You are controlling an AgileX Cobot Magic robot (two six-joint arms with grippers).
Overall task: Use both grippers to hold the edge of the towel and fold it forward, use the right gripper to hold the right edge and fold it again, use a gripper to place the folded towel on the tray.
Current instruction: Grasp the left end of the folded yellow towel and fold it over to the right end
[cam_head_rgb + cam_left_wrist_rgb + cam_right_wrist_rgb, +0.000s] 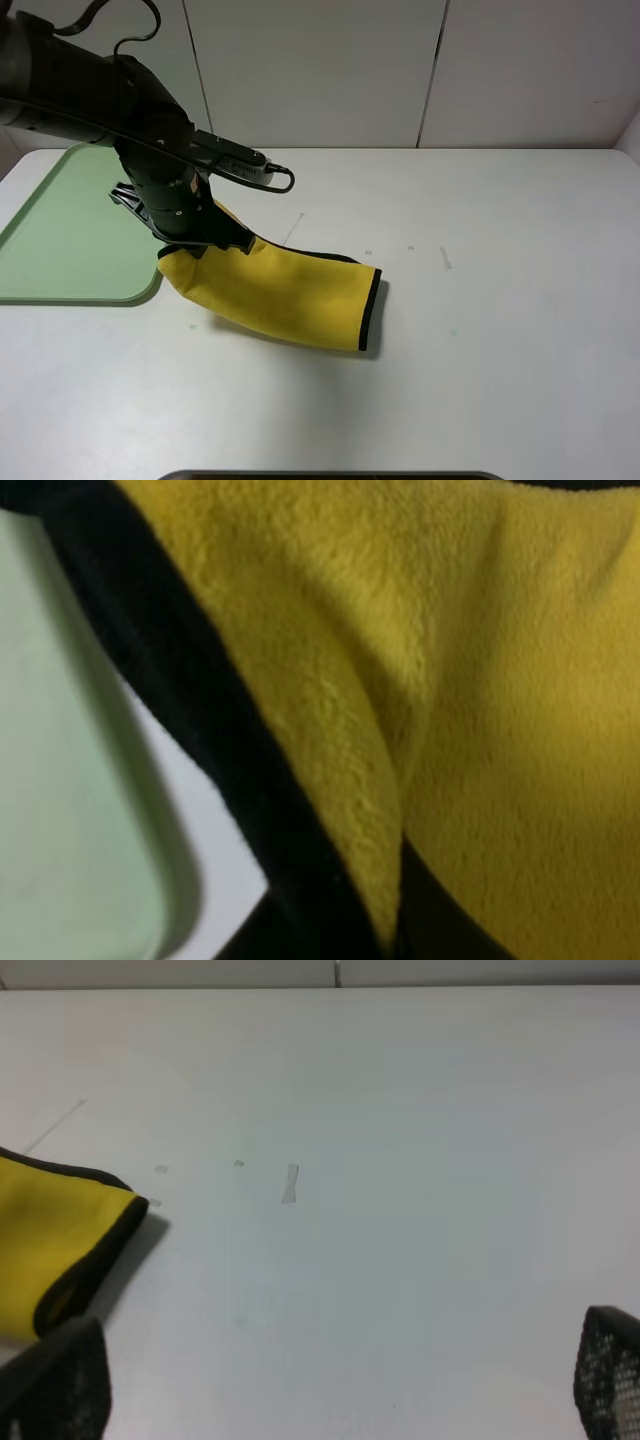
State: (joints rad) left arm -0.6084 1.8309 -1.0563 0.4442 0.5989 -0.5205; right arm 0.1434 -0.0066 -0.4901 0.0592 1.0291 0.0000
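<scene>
Towel [290, 295]: folded, soft, light, limp; best pinched through black trim [372, 310]. Left gripper [200, 240] clamped on its 9 o'clock end, probably all layers; tray [60, 240] just beside. Right gripper [330, 1380] wide apart, empty.

White table [500, 350] bears tray [60, 230] and towel [300, 295]

free: table [500, 300] right of towel [300, 295] | blocked: left arm [150, 130] over towel's left end, beside tray [70, 230]
</scene>
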